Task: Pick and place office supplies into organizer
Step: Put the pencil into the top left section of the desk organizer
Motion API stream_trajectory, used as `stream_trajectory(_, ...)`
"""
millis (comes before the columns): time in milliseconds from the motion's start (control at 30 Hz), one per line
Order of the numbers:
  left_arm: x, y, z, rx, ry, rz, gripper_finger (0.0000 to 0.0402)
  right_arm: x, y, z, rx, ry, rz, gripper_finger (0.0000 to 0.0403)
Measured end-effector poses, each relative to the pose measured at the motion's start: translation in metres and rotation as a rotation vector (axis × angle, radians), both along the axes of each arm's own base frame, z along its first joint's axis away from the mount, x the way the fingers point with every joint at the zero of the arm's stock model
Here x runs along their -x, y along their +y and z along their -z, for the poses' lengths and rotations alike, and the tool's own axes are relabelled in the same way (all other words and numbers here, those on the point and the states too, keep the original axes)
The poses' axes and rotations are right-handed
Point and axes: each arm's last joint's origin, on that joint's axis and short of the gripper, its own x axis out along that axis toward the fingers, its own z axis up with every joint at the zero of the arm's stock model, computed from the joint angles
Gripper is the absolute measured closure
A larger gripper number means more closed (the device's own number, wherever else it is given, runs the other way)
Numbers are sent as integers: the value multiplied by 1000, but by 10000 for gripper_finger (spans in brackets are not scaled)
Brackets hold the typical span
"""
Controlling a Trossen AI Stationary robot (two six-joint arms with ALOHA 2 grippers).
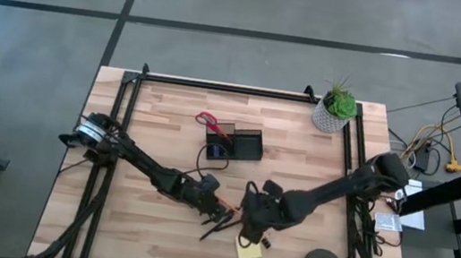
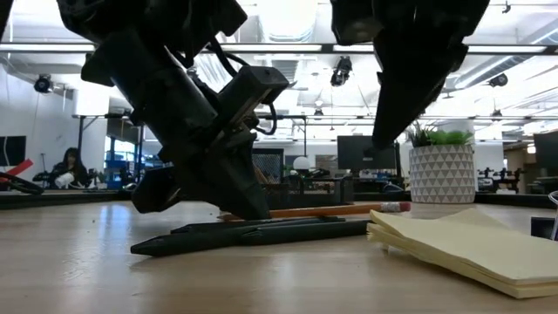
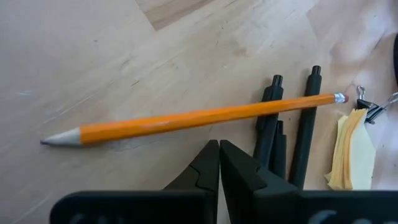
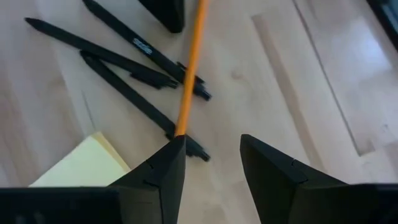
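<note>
Sticky-note pad (image 2: 475,249) lies nearest, flat on counter (image 1: 159,119). Organizer (image 1: 234,142) sits well apart, scissors (image 1: 207,120) already in. Left hand (image 3: 219,163), fingers together, hovers by orange pencil (image 3: 193,119) crossing dark pens (image 3: 292,134). Right hand (image 4: 211,158), spread, lined up over pencil end.

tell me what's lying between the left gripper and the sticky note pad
In the left wrist view, the dark pens lie between the shut left gripper and the sticky note pad, with the orange pencil across them.
</note>
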Motion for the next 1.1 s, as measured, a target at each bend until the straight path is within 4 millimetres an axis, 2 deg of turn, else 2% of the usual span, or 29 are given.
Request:
stream_trajectory(167, -1, 0, -1, 6, -18, 2, 401, -11, 8, 19, 23, 3, -72, 251)
stream_trajectory(300, -1, -1, -1, 7, -21, 3, 401, -21, 6, 31, 26, 23, -72, 231)
stream_trajectory(633, -2, 0, -2, -8, -40, 18, 401, -25, 4, 36, 24, 55, -58, 177)
stream_trajectory(800, -3, -1, -3, -4, -58, 18, 401, -27, 0, 39, 24, 55, -48, 176)
stream_trajectory(1100, -3, -1, -4, -13, -67, 33, 401, -33, -1, 59, 1, 93, -50, 179)
